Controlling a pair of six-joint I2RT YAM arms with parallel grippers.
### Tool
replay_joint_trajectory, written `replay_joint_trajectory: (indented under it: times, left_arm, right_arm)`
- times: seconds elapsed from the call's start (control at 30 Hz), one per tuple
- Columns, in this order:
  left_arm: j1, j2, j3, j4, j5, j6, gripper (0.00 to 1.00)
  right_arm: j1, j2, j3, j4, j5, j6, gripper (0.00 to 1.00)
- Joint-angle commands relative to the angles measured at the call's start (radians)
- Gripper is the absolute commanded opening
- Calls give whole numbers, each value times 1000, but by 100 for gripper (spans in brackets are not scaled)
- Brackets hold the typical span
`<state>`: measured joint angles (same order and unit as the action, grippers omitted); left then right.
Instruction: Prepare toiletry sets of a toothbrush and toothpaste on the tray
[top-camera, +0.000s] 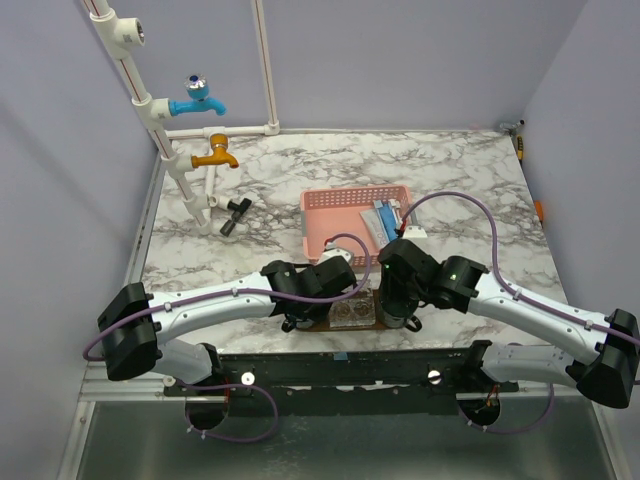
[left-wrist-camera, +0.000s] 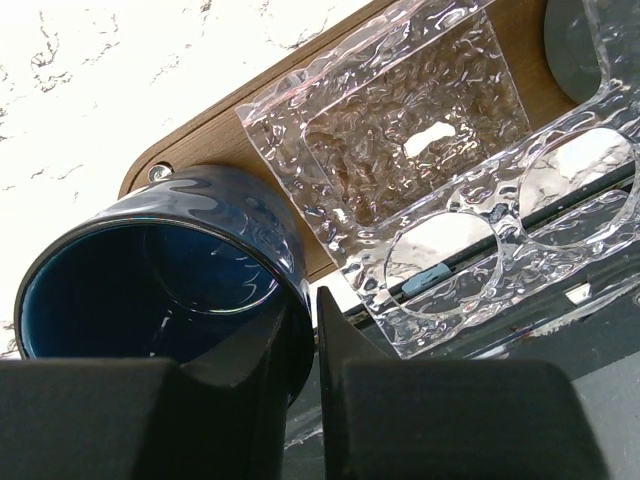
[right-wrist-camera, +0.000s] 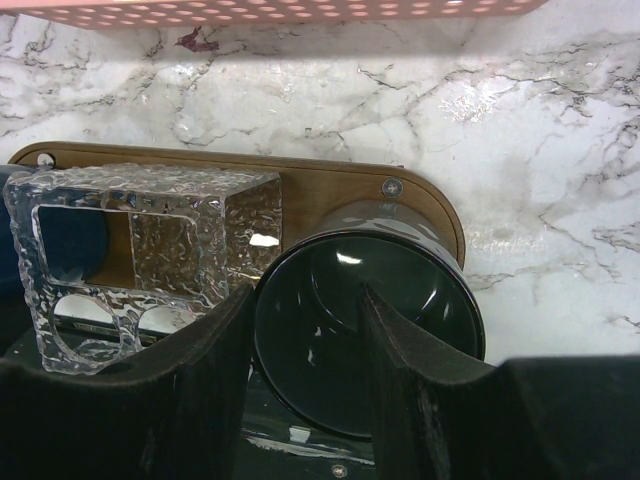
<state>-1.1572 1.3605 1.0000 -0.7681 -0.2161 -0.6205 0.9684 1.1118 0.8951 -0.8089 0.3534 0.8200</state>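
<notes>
wooden tray (right-wrist-camera: 330, 185) at the near edge has no set yet; toothpaste (top-camera: 382, 218) lies slantwise in the pink basket (top-camera: 330, 203) just beyond, nearer the right claw (right-wrist-camera: 307, 300), half-wide astride the rim of the dark cup (right-wrist-camera: 420, 300). left claw (left-wrist-camera: 312, 320), narrow, pinches the blue cup (left-wrist-camera: 150, 290).

No legible text, label, brand or number in any view.
Light-blue items (top-camera: 385, 218) in the pink basket (top-camera: 340, 203), centre of top view: too small to read.

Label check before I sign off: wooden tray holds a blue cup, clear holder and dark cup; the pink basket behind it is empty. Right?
One error: the pink basket is not empty. The top view shows blue-and-white toiletries lying in it. The rest stands: the tray holds the blue cup, clear holder and dark cup.
</notes>
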Motion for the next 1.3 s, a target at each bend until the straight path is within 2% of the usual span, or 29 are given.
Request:
replay_joint_trajectory:
  times: [0.0,0.27,0.57,0.9,1.27]
  left_arm:
    - [-13,-18,6,6,-26,-14,17]
    - [-16,-26,17,-7,-29,-16,23]
    - [-22,-61,45,-42,-38,-21,35]
    - [-25,-95,86,-97,-42,-16,35]
    - [-25,-162,179,-183,-105,11,37]
  right_arm:
    - [-4,3,-7,0,0,10,47]
    - [-3,-5,-8,-1,-1,13,47]
    - [-3,-8,9,-7,-1,11,48]
    - [-3,8,50,-17,-1,4,48]
    - [-3,61,233,-83,57,-44,48]
